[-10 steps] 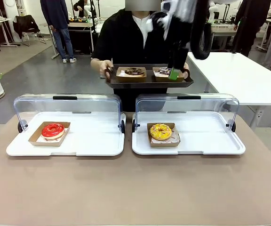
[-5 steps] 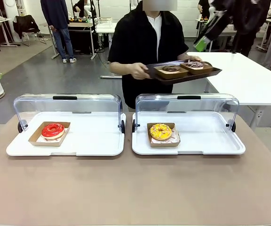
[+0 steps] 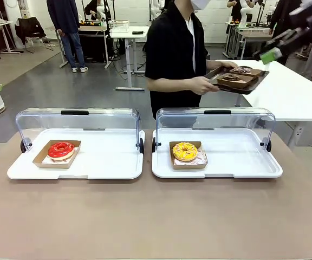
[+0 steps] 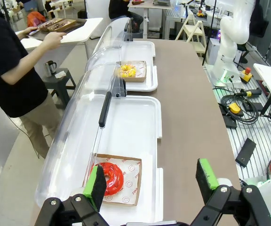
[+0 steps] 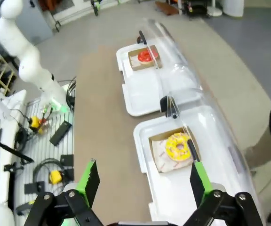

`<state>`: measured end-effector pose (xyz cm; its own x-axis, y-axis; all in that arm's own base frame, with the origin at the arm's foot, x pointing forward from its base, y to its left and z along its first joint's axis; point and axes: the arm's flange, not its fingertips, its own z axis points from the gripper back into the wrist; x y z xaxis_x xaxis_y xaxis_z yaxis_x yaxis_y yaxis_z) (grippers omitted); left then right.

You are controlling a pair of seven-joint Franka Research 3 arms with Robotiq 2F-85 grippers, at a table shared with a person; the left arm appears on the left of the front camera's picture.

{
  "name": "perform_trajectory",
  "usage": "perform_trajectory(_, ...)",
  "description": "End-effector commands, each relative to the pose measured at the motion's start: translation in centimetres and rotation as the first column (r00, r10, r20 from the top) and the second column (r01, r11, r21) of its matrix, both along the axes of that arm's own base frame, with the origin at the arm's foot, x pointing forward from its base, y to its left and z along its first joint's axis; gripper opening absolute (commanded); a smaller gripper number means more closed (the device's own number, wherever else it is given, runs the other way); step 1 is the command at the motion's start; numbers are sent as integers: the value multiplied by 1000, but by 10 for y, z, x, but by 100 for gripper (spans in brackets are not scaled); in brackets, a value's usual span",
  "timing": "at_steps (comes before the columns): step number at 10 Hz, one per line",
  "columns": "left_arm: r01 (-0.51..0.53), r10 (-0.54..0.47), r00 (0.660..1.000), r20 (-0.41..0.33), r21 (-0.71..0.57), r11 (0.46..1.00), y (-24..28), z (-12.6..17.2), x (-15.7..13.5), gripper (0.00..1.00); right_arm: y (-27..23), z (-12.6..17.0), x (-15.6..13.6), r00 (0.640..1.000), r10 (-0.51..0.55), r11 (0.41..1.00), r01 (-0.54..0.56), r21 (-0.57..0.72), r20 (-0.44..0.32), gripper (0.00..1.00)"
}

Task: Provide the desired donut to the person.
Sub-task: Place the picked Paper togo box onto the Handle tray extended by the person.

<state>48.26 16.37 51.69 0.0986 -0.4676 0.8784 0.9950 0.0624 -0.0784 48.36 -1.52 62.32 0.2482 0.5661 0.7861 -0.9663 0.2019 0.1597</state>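
Standing turned sideways beyond the table, the person (image 3: pixel 176 51), dark tray (image 3: pixel 237 80) with two chocolate donuts (image 3: pixel 233 78) held over the white side table (image 3: pixel 286 89).

Resting on the near table: red donut (image 3: pixel 61 149) in its card tray inside the left open-lidded case (image 3: pixel 77 157), yellow donut (image 3: pixel 185 151) likewise in the right case (image 3: pixel 237 157). Hovering above the red donut's case, left gripper (image 4: pixel 150 181), jaws spread wide and empty; raised high off to the right of the yellow donut, right gripper (image 5: pixel 142 181), jaws also apart, gripping nothing.
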Motion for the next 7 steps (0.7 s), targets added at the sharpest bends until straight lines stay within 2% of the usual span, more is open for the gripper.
perform_trajectory(1,-3,3,1000,2,-1,1000,0,1,-1,100,-27,-29,-8,992,77,997,-76,-8,101,100)
perform_trajectory(3,-3,3,1000,2,-1,1000,0,1,-1,100,-55,-50,-6,975,105,994,-107,0,197,100)
perform_trajectory(5,-3,3,1000,2,-1,1000,0,1,-1,100,-68,-65,-1,968,135,990,-141,14,213,100)
perform_trajectory(7,-3,3,1000,2,-1,1000,0,1,-1,100,-85,-82,6,977,86,996,-83,-23,194,100)
